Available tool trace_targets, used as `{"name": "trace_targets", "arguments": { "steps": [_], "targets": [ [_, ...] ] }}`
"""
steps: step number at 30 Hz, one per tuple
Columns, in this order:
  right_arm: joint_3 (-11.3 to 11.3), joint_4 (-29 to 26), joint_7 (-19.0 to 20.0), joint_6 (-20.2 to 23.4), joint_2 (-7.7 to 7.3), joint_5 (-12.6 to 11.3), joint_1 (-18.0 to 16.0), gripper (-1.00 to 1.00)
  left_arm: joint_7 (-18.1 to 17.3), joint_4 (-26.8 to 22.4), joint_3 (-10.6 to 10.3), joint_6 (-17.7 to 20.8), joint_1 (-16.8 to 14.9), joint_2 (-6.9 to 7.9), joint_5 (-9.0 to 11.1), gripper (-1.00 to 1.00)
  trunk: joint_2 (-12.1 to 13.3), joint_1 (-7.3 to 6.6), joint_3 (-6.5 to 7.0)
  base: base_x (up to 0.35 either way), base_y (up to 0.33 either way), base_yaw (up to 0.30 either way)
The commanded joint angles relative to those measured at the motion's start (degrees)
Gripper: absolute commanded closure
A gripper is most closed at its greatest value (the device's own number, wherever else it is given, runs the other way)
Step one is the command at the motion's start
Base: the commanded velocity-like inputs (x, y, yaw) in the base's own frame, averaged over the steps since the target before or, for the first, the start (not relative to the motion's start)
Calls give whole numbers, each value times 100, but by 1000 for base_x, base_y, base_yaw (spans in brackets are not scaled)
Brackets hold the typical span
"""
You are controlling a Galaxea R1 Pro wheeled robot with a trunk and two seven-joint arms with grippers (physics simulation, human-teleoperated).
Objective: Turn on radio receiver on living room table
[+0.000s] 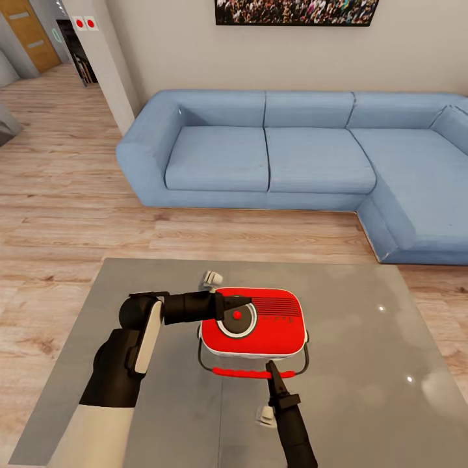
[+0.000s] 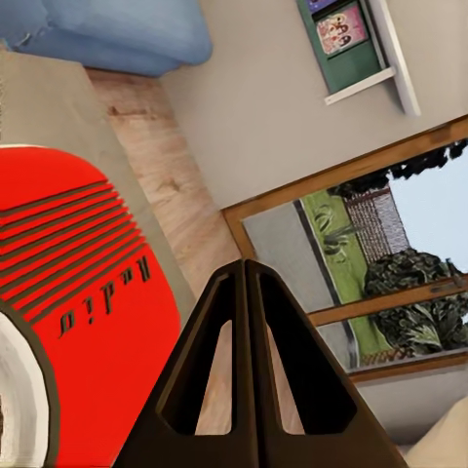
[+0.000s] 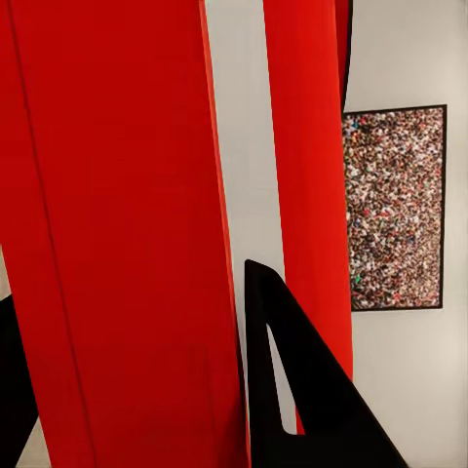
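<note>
Left end effector [image 1: 242,311] closed, radio receiver [image 2: 88,312] lettered "Radio"

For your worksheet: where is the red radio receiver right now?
In the head view the radio receiver lies near the middle of the grey table, in front of the blue sofa, between the left tool and the right tool.

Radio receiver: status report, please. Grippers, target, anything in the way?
Left gripper shut, tip over the radio receiver's dial. Right gripper at its red handle, state unclear. Radio lies flat on the table. Nothing in the way.
</note>
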Motion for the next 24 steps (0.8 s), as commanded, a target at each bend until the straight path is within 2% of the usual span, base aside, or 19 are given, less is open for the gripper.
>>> {"name": "trace_targets", "arguments": {
  "steps": [1, 6, 14, 24],
  "targets": [
    [1, -5, -3, 18, -7, 26, -1, 100, 0, 0, 0, 0, 0, 7, 0, 100, 0, 0, 0, 0, 0, 0],
    [-13, -5, 1, 0, -37, 26, -1, 100, 0, 21, 0, 0, 0, 26, -14, 100, 0, 0, 0, 0, 0, 0],
    [-22, -3, 5, -50, -77, -150, -1, 100, 0, 109, 7, 0, 0, 8, -359, 100, 0, 0, 0, 0, 0, 0],
    [-13, -3, 2, -54, -80, -184, -1, 100, 0, 269, 0, 0, 0, 6, -409, 100, 0, 0, 0, 0, 0, 0]
  ]
}}
